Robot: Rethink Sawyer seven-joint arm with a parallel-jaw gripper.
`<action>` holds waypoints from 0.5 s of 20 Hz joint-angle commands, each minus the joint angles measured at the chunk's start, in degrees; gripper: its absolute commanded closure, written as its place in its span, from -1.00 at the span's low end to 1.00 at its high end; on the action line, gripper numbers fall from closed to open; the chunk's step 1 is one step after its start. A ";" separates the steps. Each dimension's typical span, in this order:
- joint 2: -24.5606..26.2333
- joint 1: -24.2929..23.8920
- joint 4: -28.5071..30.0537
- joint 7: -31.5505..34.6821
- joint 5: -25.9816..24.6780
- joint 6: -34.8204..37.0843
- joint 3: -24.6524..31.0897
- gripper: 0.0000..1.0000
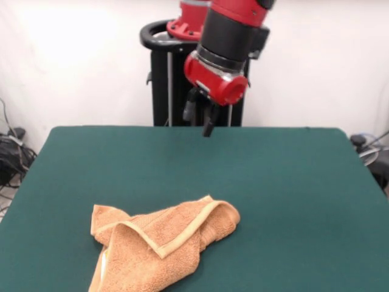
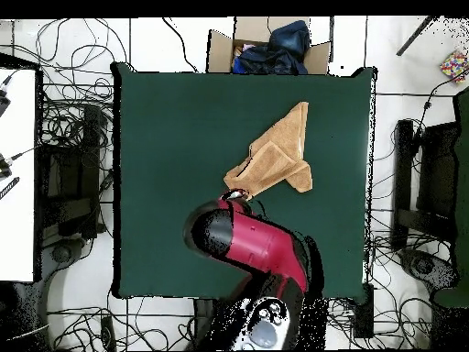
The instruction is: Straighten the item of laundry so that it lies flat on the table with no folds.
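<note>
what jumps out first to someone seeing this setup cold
A crumpled orange-tan towel lies folded over itself on the green table, near the edge away from the robot. Above the table's robot side hangs the red and black arm, its gripper well clear of the towel.

A cardboard box sits on the floor just beyond the table's far edge from the robot, holding dark blue cloth. Tangled black cables sprawl across the white floor along both side edges of the table and around its near corners. In the front view, more cables and dark equipment crowd the floor beside one far corner, against a plain white wall.
</note>
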 commanded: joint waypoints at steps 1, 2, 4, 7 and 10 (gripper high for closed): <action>12.89 4.78 -5.81 12.93 2.99 4.24 2.81 -1.00; 13.91 5.58 -5.76 14.52 4.03 2.76 2.59 -1.00; 15.14 6.04 -5.23 16.51 6.48 0.44 3.86 -1.00; 15.77 6.73 -4.12 20.17 11.81 -0.47 5.48 -1.00; 16.80 8.45 -4.71 22.28 16.36 -0.50 5.11 -1.00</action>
